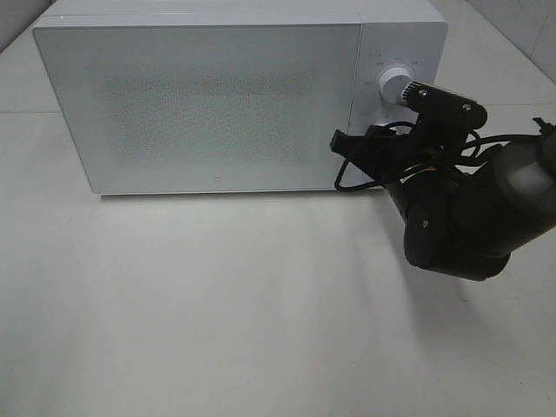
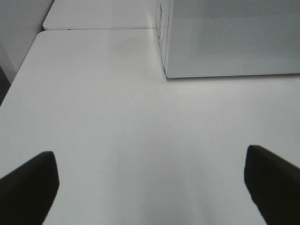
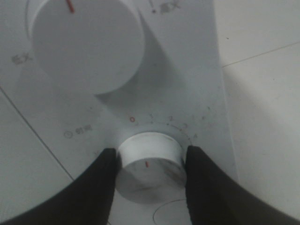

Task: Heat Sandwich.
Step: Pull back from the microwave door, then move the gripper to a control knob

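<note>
Sandwich unseen; microwave (image 1: 208, 95) shut on white table (image 1: 217, 313); right claw (image 3: 150, 161) grips numbered knob (image 3: 149, 176); left claw (image 2: 149, 157) wide.

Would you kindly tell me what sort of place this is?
Probably a lab bench staged as a kitchen: a white microwave on a plain white table, with the right gripper closed on its knob.

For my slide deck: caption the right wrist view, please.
Right gripper clasps the numbered knob on the microwave; a second knob sits beside it.
</note>
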{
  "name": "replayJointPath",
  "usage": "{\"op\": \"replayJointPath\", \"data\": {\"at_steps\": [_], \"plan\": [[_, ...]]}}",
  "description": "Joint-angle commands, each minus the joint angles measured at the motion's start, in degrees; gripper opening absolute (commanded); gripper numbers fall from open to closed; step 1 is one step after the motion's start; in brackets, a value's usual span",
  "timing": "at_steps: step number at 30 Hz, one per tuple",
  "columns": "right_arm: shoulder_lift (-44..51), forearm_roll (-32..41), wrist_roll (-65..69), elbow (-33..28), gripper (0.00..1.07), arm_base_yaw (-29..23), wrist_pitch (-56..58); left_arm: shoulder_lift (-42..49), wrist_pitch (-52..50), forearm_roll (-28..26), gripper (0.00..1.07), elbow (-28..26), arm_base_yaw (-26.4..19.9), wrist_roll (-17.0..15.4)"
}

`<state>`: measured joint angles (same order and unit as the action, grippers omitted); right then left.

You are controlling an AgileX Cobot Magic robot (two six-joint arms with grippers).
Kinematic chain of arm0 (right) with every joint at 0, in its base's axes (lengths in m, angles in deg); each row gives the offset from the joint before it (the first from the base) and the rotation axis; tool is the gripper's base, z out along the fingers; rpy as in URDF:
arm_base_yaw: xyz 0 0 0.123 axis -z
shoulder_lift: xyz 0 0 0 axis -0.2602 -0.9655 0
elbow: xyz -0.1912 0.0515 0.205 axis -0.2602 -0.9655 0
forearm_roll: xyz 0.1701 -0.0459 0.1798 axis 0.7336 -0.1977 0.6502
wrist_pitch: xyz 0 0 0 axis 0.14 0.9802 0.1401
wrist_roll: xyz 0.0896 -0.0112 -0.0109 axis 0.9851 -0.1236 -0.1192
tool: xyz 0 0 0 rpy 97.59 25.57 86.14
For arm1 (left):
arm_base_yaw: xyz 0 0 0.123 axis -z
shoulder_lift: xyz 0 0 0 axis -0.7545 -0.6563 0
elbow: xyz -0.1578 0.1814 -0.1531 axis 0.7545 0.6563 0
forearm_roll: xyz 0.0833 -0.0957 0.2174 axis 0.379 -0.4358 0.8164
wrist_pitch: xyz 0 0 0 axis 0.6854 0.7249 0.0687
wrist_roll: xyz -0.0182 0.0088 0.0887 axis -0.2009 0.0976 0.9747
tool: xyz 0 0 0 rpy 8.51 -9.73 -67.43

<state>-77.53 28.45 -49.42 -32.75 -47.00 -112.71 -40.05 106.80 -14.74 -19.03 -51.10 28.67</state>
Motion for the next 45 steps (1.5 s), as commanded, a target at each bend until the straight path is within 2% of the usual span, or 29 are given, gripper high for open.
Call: {"op": "replayJointPath", "data": {"at_steps": [1,11,18,35,45], "plan": [[0.23,-3.38,8.82,0.29,0.14,-0.17,-2.06,1.38,0.00,0.11,1.03,0.06,-0.06,-0.40],[0.23,-6.36,34.61,0.29,0.14,-0.17,-4.81,1.38,0.00,0.11,1.03,0.06,-0.06,-0.40],[0.23,-8.71,46.18,0.29,0.15,-0.17,-5.27,1.38,0.00,0.11,1.03,0.06,-0.06,-0.40],[0.23,-9.11,79.01,0.29,0.16,-0.17,-8.65,1.38,0.00,0.11,1.03,0.06,-0.06,-0.40],[0.23,-9.11,80.73,0.29,0.16,-0.17,-11.29,1.38,0.00,0.11,1.03,0.06,-0.06,-0.40]]}}
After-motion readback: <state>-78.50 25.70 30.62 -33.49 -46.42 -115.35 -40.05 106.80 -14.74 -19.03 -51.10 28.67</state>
